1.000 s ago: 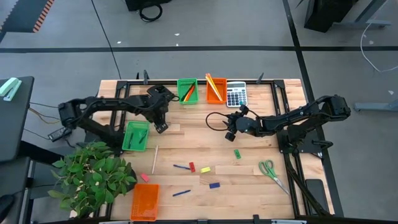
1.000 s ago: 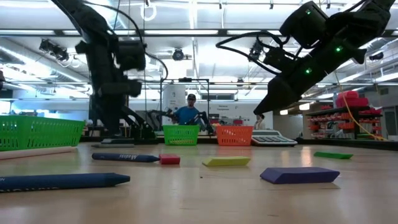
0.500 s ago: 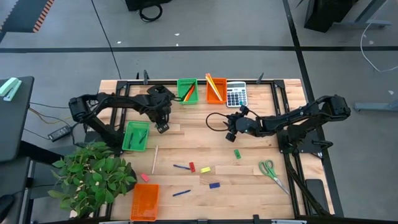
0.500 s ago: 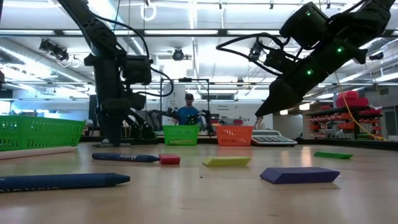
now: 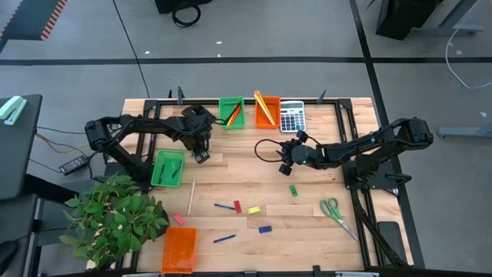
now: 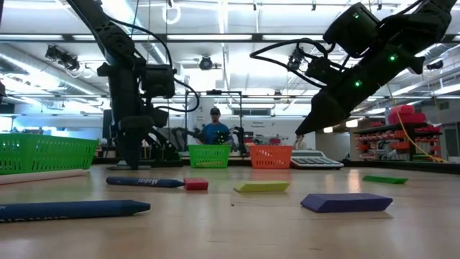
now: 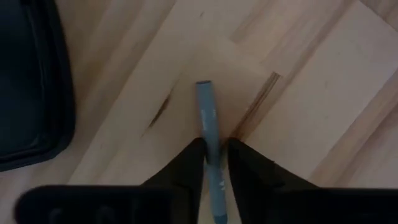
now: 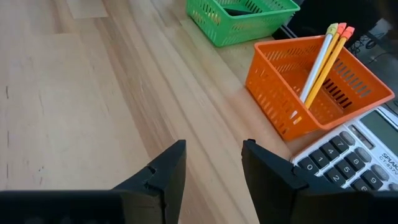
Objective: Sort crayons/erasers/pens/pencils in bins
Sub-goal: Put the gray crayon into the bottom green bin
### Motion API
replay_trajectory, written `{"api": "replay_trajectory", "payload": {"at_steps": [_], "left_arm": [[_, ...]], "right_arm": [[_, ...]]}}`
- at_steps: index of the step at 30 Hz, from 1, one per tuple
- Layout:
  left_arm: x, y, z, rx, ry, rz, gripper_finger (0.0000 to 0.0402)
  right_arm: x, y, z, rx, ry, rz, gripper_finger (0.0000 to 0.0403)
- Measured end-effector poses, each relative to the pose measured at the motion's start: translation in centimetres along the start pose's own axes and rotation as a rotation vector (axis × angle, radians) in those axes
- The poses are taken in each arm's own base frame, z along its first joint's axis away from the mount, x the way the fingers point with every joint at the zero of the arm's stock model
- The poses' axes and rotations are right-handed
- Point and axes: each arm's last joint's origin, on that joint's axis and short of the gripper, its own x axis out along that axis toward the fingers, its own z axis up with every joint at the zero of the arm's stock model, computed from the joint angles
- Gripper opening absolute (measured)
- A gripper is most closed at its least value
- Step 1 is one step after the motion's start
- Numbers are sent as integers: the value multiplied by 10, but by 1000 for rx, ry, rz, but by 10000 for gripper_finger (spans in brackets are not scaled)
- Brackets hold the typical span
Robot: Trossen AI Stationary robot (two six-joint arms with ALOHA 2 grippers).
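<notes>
Blue pen (image 7: 209,143) partly hidden between fingers (image 7: 186,163); calculator (image 8: 357,158) apparently cut off.

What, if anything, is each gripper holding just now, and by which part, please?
The left gripper holds nothing yet, its fingers still closing around a blue pen partway along its barrel; the right gripper is open and empty.

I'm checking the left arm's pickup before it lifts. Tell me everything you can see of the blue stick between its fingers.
The slim grey-blue stick is a straight, matte barrel with a flat, squared far end and faint marks along it. It lies flat on the pale wooden table, over a seam between boards. The left gripper has its two dark fingers still closing on either side of the stick near the middle. Its near end shows between the fingers, at the bottom edge of the view. Nothing else touches it.
</notes>
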Motion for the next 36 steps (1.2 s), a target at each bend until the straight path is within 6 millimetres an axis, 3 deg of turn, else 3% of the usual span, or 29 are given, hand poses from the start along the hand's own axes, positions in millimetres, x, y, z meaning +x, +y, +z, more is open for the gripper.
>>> {"api": "replay_trajectory", "payload": {"at_steps": [6, 14, 24, 30, 36], "left_arm": [[0, 0, 0, -1, -1, 1, 21], [-2, 0, 1, -5, 15, 2, 24], [-18, -2, 19, 0, -12, -3, 18], [-19, -6, 14, 16, 40, 0, 22], [-37, -14, 18, 37, 116, 5, 18]], "right_arm": [[0, 0, 0, 0, 0, 0, 162], [0, 0, 0, 0, 0, 0, 162], [0, 0, -1, -8, 13, -2, 162], [0, 0, -3, -13, 29, -4, 162], [0, 0, -3, -8, 32, -4, 162]]}}
